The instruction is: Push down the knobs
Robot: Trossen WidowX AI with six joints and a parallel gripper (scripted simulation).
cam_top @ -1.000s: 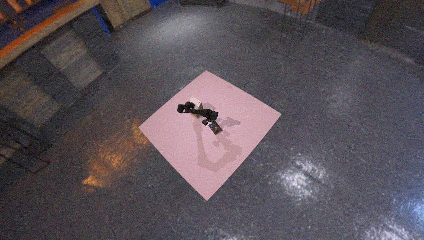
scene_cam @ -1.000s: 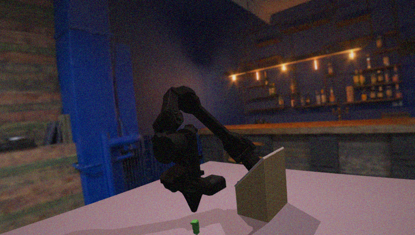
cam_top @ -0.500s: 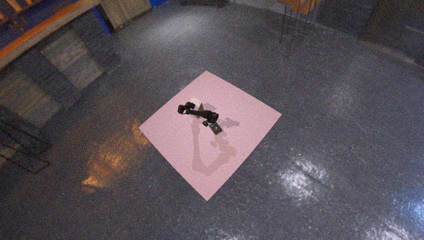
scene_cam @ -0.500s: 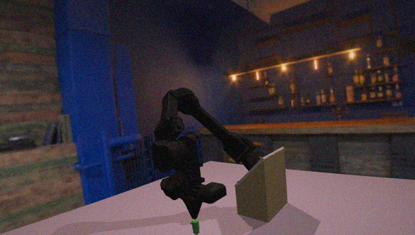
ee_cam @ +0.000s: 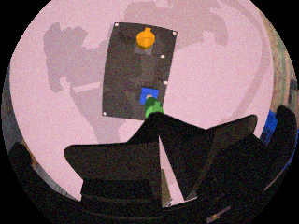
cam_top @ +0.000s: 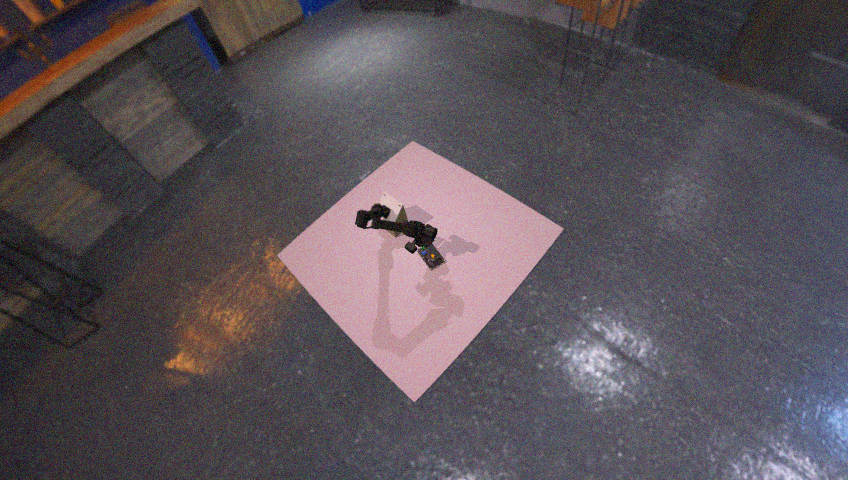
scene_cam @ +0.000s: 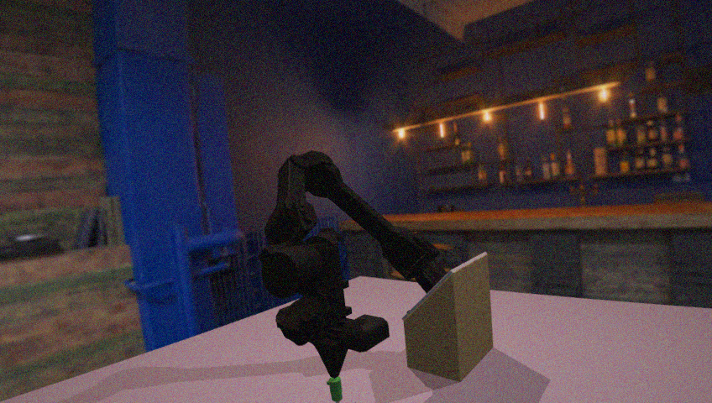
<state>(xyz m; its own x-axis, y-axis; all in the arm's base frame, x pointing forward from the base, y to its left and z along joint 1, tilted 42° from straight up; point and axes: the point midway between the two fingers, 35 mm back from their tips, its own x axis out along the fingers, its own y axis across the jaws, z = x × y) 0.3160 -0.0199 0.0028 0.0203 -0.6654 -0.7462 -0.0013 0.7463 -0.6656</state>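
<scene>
The dark circuit board (cam_top: 439, 261) (ee_cam: 121, 70) stands on the pink table. The green knob (scene_cam: 335, 389) (ee_cam: 154, 108) stands upright above the blue potentiometer (ee_cam: 148, 93), with a piece of shaft visible under it. The orange knob (cam_top: 432, 256) (ee_cam: 146, 39) is at the board's other end; its grey potentiometer shows partly beneath it, and its height is hard to tell. My gripper (scene_cam: 334, 374) (ee_cam: 155, 118) is shut and empty, pointing down. Its tips are right at the top of the green knob; whether they touch it is unclear. They hide part of the knob in the wrist view.
A tan block with a sloped, pale top (cam_top: 402, 217) (scene_cam: 449, 324) stands on the pink table (cam_top: 416, 368) (scene_cam: 574, 339) beside the arm, to the right in the exterior view. Shadows of the arm fall across the table.
</scene>
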